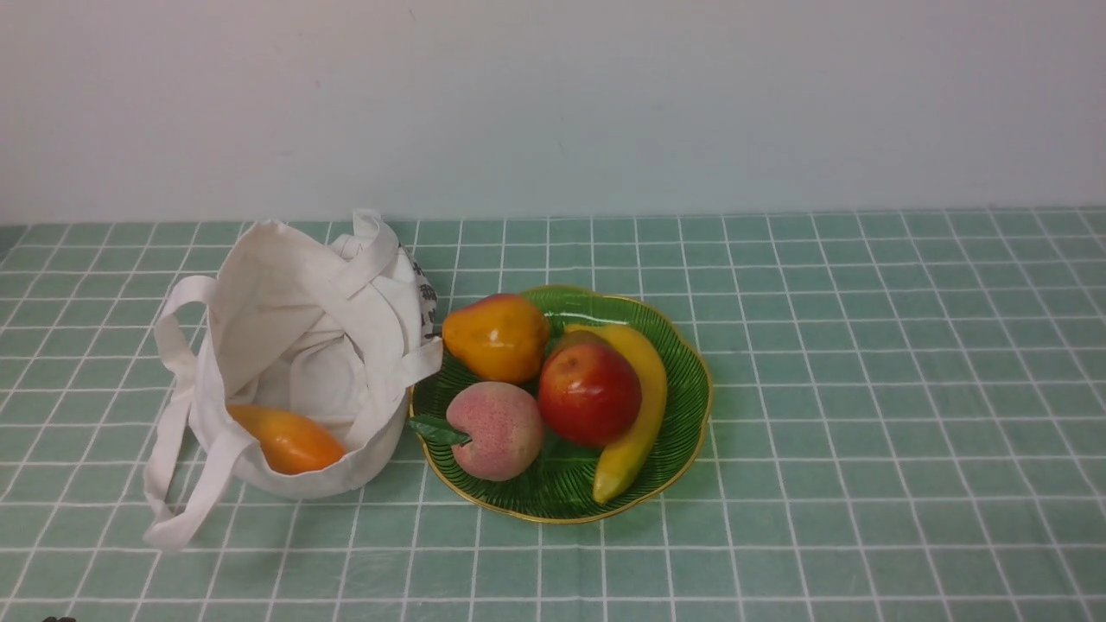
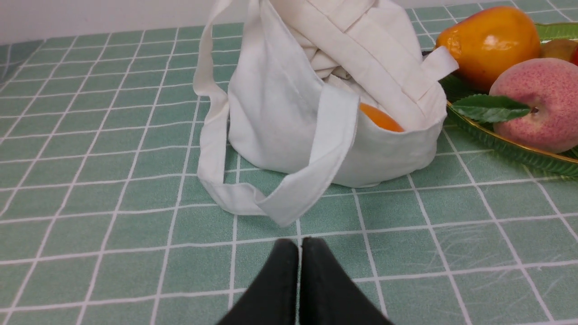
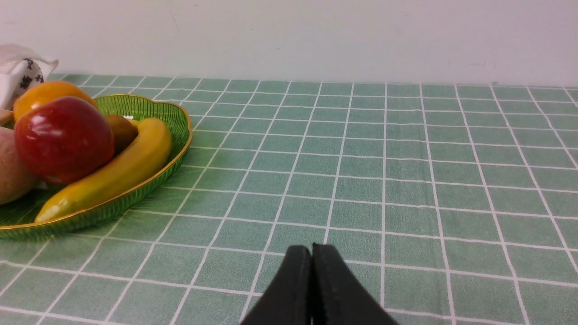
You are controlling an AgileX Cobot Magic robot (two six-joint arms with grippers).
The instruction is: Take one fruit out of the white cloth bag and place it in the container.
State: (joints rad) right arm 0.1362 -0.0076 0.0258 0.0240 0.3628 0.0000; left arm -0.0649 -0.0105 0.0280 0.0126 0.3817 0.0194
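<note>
Left gripper (image 2: 300, 246) and right gripper (image 3: 312, 250) have tips together, empty. The apple (image 1: 591, 394) looks settled on the plate (image 1: 562, 492), though its underside is hidden; we should keep clear.

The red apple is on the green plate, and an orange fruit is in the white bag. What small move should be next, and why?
Probably just hold both arms back: the apple already lies on the plate, and both pairs of jaws are shut and empty. The orange fruit can likely be left in the bag.
</note>
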